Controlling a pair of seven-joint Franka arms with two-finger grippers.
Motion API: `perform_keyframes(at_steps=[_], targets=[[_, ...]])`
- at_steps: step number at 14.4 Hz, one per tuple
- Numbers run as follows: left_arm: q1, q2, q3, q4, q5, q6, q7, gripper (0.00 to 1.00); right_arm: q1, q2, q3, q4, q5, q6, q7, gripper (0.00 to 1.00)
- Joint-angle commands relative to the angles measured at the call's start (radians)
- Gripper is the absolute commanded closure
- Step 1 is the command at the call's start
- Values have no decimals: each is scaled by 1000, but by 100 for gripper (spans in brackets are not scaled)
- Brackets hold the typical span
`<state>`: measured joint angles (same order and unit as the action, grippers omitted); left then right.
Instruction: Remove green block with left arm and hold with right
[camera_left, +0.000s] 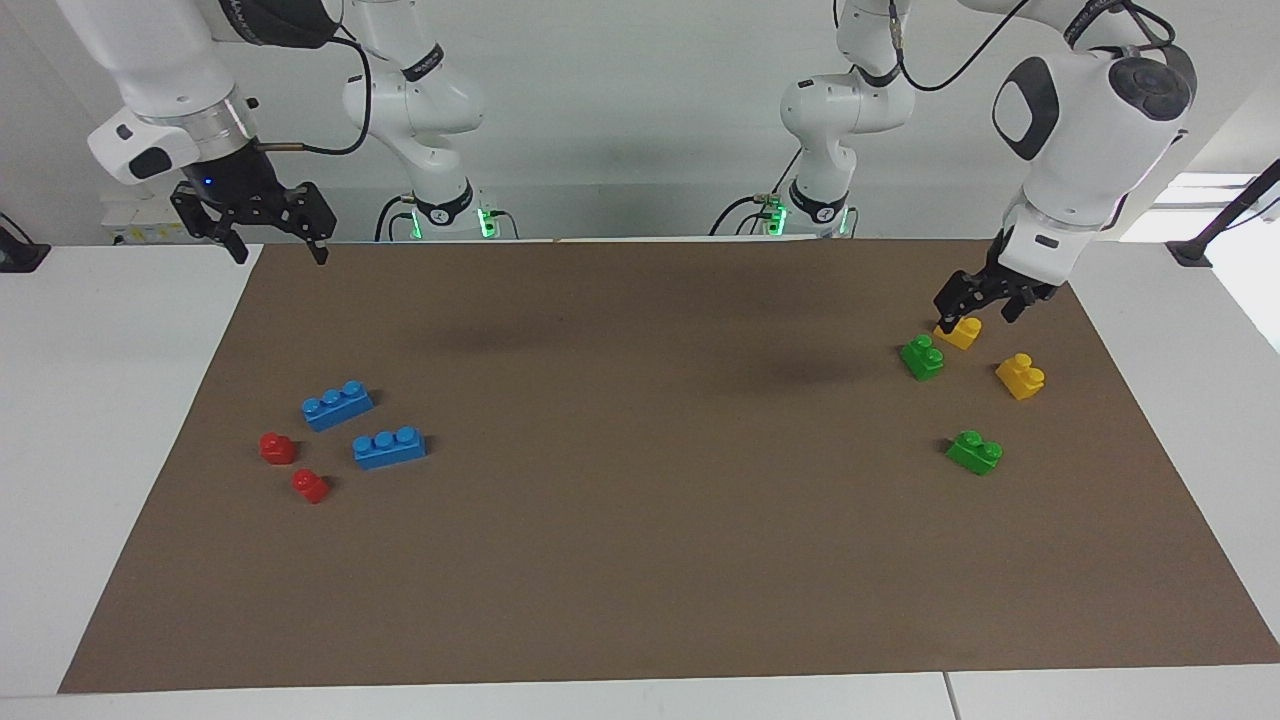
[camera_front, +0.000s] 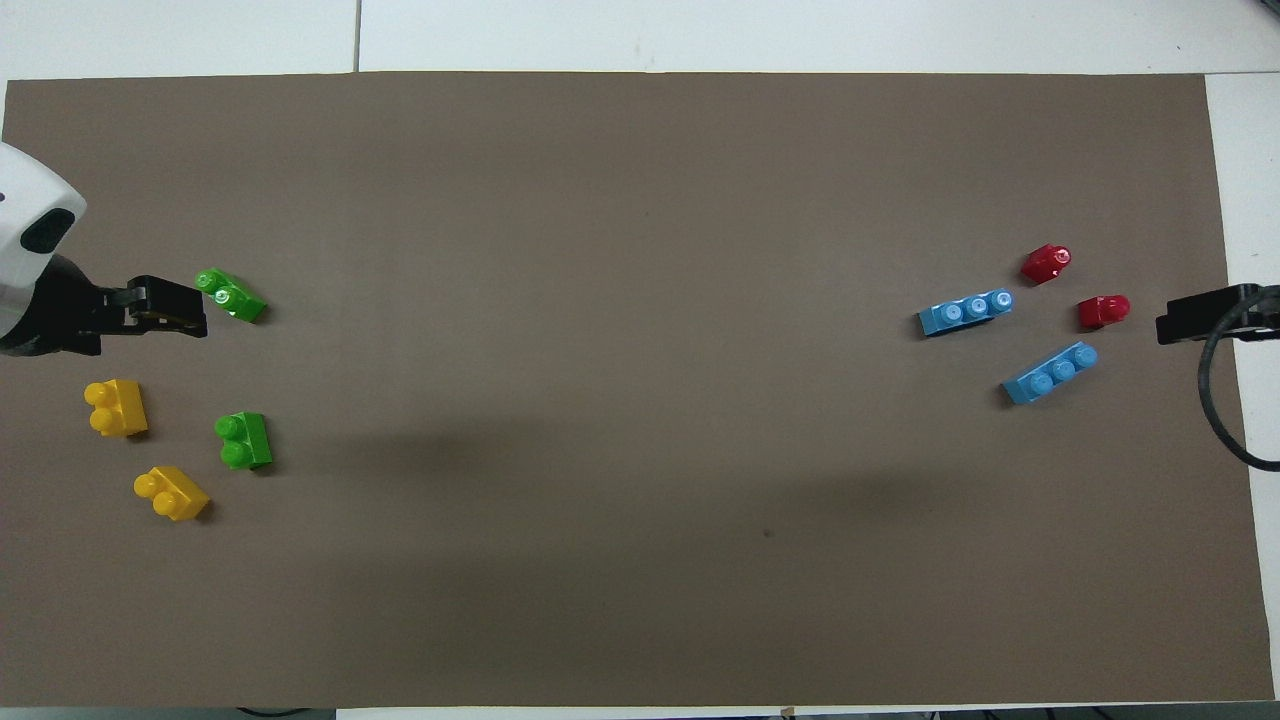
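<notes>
Bricks unmarked, left tool (camera_left: 985, 300) nearest green brick

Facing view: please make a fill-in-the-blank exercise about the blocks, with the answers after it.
The mat holds ___ green blocks. Each blue brick has ___ studs. The red blocks lie at the ___ arm's end. The block nearest the robots is ___.
Missing words: two, three, right, yellow.
</notes>
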<state>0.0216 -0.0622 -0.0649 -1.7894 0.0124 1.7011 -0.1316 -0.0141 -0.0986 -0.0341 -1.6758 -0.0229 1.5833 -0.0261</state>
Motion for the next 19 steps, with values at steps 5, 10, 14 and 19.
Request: perform_keyframes(at_steps=[5,10,14,19], targets=[[-14,-80,11,-19,-18,-115,14,0,-10,-12,8,-18,40,21,14,0],[-14,-82,14,-16,-78,-74,9,0,-9,-12,8,-19,40,21,14,0],[-14,-91,11,-12,-77,-89,17,0,-10,-12,8,-19,40,23,12,0],[-14,-110,11,-12,-65,-72,17,0,-10,-12,6,-18,40,23,12,0]])
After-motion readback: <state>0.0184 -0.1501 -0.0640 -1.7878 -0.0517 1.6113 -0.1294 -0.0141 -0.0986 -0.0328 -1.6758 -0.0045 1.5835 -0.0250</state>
